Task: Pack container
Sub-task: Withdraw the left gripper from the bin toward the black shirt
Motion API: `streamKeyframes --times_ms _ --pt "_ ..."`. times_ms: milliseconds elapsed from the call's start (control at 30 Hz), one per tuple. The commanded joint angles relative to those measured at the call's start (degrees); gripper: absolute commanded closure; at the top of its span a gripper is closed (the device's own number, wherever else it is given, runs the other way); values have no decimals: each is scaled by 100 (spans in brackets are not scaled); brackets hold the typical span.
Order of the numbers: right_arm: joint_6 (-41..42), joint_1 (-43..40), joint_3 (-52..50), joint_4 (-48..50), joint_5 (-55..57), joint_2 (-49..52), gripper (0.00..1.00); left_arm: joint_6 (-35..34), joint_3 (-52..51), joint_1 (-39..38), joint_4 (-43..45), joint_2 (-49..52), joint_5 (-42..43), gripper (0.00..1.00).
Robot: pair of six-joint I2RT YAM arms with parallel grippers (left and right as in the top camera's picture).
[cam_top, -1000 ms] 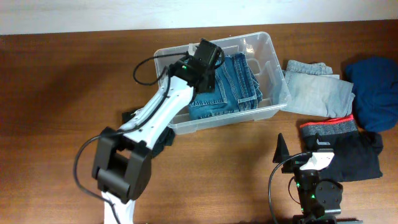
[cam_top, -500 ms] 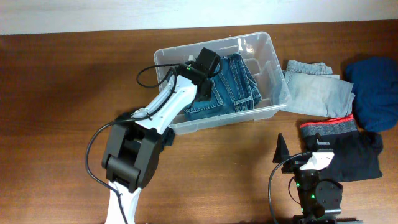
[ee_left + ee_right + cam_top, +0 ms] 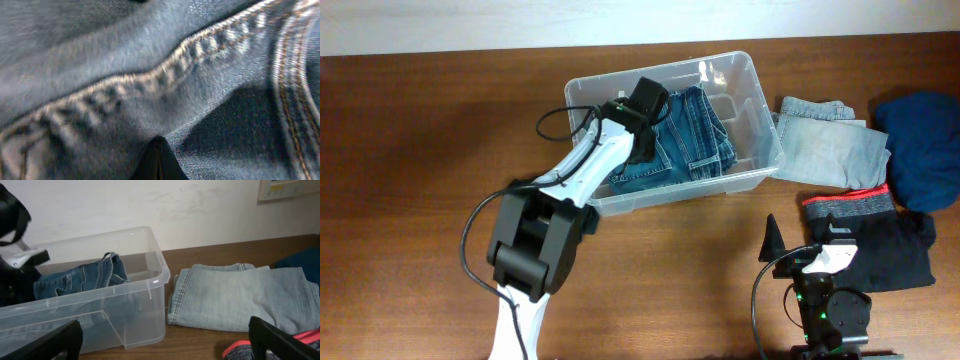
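Brown wood-grain table (image 3: 410,150) carries the container (image 3: 745,85), a clear, round-cornered plastic tub at top centre. It holds folded dark jeans (image 3: 695,140) with orange-stitched seams. The left gripper (image 3: 157,162) is inside the tub, fingers pinched together, tips against coarse denim. The right gripper (image 3: 803,238) is spread wide, well apart from the tub. Soft pale jeans (image 3: 825,145) lie just beside it.
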Motion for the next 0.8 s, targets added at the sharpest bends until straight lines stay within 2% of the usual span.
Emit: streamKeyframes --times_ms 0,167,400,467,567,700,767 --pt "-39 -24 -26 -39 -7 -44 2 114 -87 144 -81 442 -107 99" --pt "-39 -24 -26 -39 -7 -44 2 310 284 103 -282 358 -105 100" --pt "-39 -24 -26 -39 -7 -44 2 328 1593 2 -704 -258 -111 99" --pt "-39 -24 -26 -39 -7 -44 2 234 2057 83 -935 -669 -107 98" --pt "-42 -24 -26 -39 -7 -44 2 -111 2212 286 -1211 -1130 -107 98" --pt "-39 -24 -26 -37 -7 -44 2 -409 2210 662 -1930 -1582 -103 98" --pt "-39 -24 -26 -39 -7 -44 2 -409 2210 997 -2706 -1766 -105 99"
